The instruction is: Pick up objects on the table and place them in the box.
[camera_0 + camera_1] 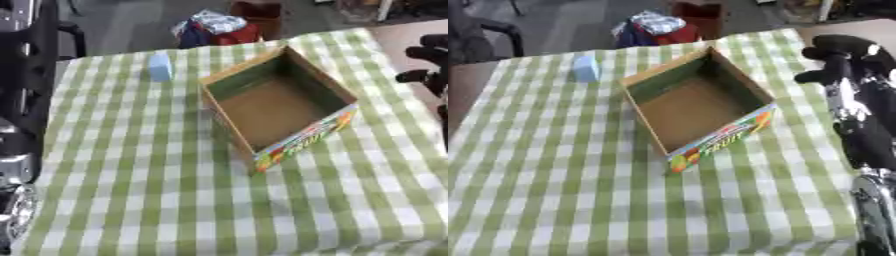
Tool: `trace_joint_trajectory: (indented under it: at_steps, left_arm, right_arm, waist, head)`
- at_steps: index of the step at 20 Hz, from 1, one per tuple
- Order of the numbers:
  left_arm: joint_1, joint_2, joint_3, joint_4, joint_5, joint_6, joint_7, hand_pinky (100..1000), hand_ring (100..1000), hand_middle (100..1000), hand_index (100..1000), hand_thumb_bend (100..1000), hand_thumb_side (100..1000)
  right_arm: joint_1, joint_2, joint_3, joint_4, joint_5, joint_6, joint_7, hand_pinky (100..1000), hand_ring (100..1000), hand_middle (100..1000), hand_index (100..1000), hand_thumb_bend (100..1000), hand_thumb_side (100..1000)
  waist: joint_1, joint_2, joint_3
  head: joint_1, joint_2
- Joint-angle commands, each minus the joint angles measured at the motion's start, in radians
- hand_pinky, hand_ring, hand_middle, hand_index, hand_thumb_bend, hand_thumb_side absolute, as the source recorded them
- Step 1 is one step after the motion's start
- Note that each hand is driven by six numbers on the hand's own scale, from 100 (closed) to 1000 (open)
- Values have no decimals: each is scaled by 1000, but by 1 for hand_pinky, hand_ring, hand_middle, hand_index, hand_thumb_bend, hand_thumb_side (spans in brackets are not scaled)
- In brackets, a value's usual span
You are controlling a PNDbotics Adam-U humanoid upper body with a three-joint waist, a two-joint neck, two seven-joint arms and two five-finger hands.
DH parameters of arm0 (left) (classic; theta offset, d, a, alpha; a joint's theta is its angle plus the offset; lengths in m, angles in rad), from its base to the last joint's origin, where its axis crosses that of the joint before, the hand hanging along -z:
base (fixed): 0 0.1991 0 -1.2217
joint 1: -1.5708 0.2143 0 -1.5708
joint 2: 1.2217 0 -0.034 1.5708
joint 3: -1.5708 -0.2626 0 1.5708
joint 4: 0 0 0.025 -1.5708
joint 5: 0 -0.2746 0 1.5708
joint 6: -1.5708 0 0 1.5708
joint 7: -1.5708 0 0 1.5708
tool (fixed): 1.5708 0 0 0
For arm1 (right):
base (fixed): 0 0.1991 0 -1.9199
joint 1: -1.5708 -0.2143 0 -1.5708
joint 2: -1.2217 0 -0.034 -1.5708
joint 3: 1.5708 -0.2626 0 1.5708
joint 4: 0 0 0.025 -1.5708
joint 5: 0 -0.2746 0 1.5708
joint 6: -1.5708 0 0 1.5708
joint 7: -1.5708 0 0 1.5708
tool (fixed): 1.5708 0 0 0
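The box (278,107) sits open near the middle of the table (131,190), turned at an angle, one outer wall printed with bright fruit colours; its brown floor looks bare, so by the look of it nothing has gone in yet. The only loose thing visible on the cloth is a small pale blue object (159,67), standing near the far left corner of the table, off to the left of the box's left corner but apart from it. That one still has to be picked up and dropped in, so the job appears to be at its start. The right robot hand (839,49) hangs over the far right edge of the table with its fingers curled and nothing in them, well apart from the blue object. The left robot hand cannot be made out; only dark arm parts show along the left edge. The table wears a green-and-white checked cloth. Beyond its far edge lies grey floor with a heap of red, blue and white stuff.
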Motion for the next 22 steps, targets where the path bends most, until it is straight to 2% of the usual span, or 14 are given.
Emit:
trace_joint_trajectory:
  at_steps: [1,10,15,17,22]
  left_arm:
    - [-29,49,-37,79,-57,56,-52,765,757,756,856,100,664]
    - [-113,67,-82,338,-217,215,-210,765,759,759,861,102,667]
    - [-164,50,-108,482,-306,302,-217,760,755,756,860,108,669]
    - [-178,43,-115,539,-340,306,-208,757,752,754,859,111,667]
    - [-196,36,-116,659,-414,249,-202,758,753,758,861,131,664]
  right_arm:
    - [-18,-16,2,-19,-7,-2,6,612,769,721,739,100,332]
    - [-18,-16,3,-19,-8,-1,8,612,769,721,738,100,333]
    - [-18,-15,4,-19,-8,-1,8,612,769,721,738,100,334]
    - [-18,-15,5,-20,-9,-1,9,612,770,721,738,100,334]
    - [-18,-14,6,-20,-9,-1,10,612,770,721,738,100,335]
  waist:
    - [-2,-9,-4]
    - [1,-4,-8]
    - [-2,-3,-10]
    - [-3,-3,-11]
    - [-3,-1,-12]
  head:
    - [8,5]
    - [8,5]
    - [12,5]
    - [12,5]
    - [12,5]
